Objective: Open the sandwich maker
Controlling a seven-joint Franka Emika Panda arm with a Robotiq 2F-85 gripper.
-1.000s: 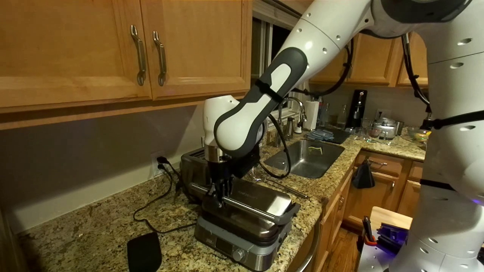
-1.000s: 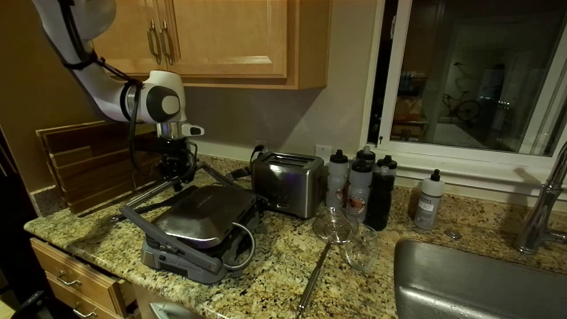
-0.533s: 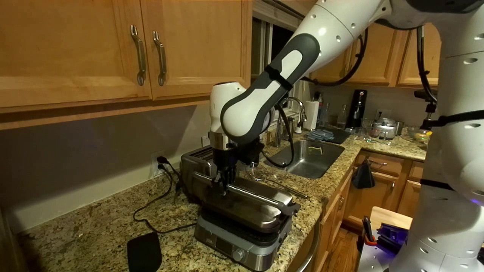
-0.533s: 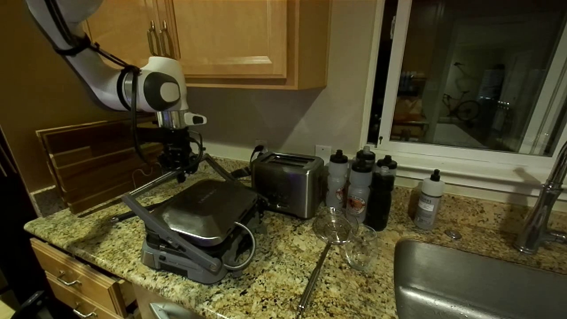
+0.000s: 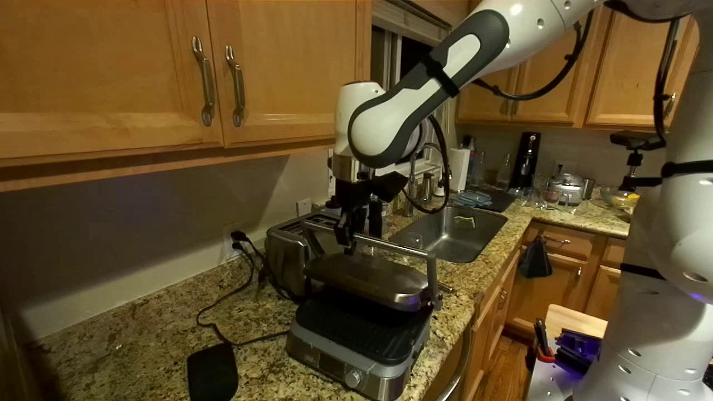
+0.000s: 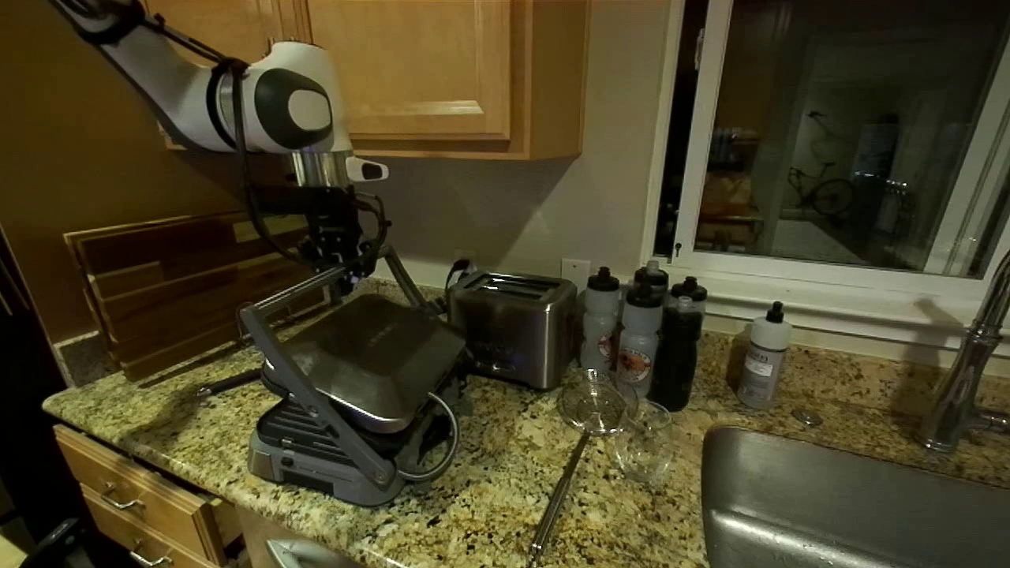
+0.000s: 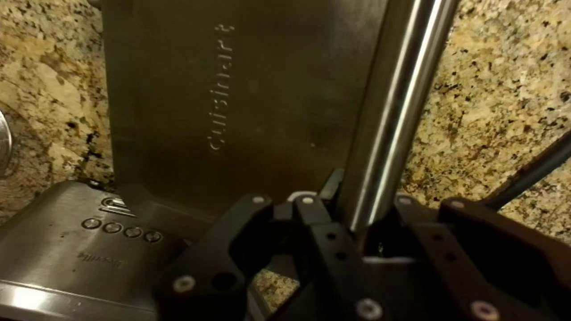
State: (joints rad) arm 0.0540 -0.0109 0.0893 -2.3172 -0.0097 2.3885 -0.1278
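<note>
At twelve o'clock over the steel-and-black sandwich maker, the black gripper holds its round steel bar — likely for lifting.

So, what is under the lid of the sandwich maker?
Under the lid, the front of the dark, ribbed lower plate shows. The lid covers its rear, so that part cannot be seen.

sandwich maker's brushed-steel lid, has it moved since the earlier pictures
Yes, upward: in an exterior view, the brushed-steel lid now sits higher above the unmoved grey-and-steel base.
</note>
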